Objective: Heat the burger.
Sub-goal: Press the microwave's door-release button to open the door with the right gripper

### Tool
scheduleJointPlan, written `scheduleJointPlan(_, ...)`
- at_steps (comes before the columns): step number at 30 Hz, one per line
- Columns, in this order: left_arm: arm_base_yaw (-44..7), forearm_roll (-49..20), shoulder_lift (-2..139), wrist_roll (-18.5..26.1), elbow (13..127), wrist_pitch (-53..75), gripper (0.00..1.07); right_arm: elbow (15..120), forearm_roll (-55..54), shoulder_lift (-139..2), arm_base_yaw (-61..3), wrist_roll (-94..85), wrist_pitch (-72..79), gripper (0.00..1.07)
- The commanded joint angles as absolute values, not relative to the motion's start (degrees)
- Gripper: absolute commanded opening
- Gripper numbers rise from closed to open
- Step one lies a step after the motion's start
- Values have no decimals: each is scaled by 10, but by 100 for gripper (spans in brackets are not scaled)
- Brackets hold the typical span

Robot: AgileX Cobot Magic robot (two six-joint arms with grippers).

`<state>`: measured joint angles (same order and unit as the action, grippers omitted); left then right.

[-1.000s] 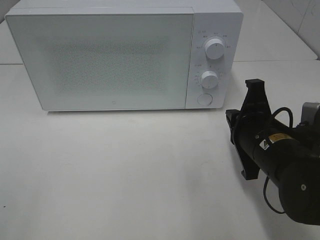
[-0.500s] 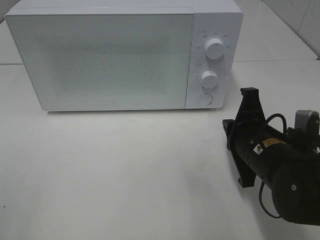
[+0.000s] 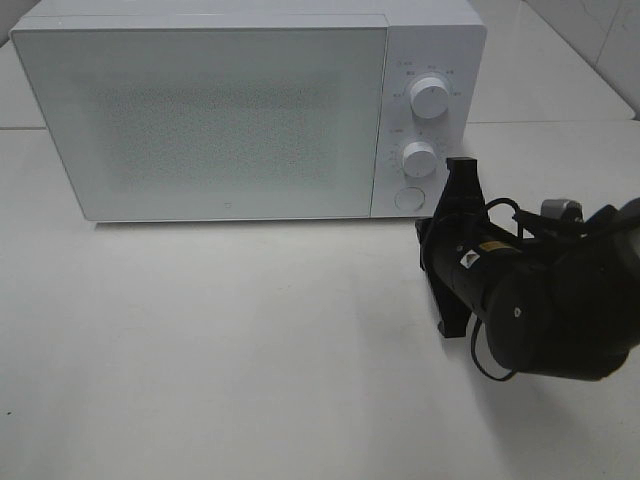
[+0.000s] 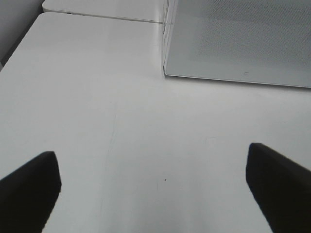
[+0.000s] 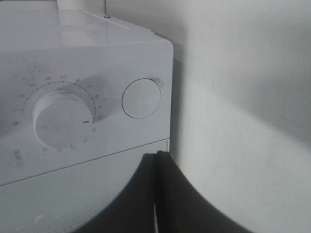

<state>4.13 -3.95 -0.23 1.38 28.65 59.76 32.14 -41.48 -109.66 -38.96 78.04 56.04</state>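
Our right gripper has its fingers pressed together with nothing between them. It faces the control panel at the right end of the microwave, close to the panel but not touching it. The tips lie nearer the round button than the lower knob, though not squarely in front of either.

We judge that closed fingers suit a push better than a twist, so the button is the likely target. To do that well, we should first line the tips up on the middle of the button. Then we should push straight toward the far side, so the tips do not slide onto the panel edge or nudge the knob. A light, short press should be enough, since a hard one could shove the whole microwave across the table. The upper knob is well apart from this and need not concern us.

Our left gripper has its fingers wide apart over bare table, near the left end of the microwave, and holds nothing.

The door is closed and its dotted panel shows nothing behind it. The burger is in none of our views. It may be inside, but we cannot tell, and we can say nothing of how it looks.
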Motion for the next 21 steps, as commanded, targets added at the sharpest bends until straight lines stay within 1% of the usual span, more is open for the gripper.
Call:
scheduleJointPlan(1, 41, -44, -13, 10, 285, 594, 95, 341, -405, -1106, -378, 776, 548, 0)
scheduleJointPlan(9, 41, -44, -13, 10, 285, 594, 95, 406, -378, -1150, -344, 777, 543, 0)
scheduleJointPlan(21, 41, -44, -13, 10, 285, 594, 95, 464, -382, -1196, -327, 777, 531, 0)
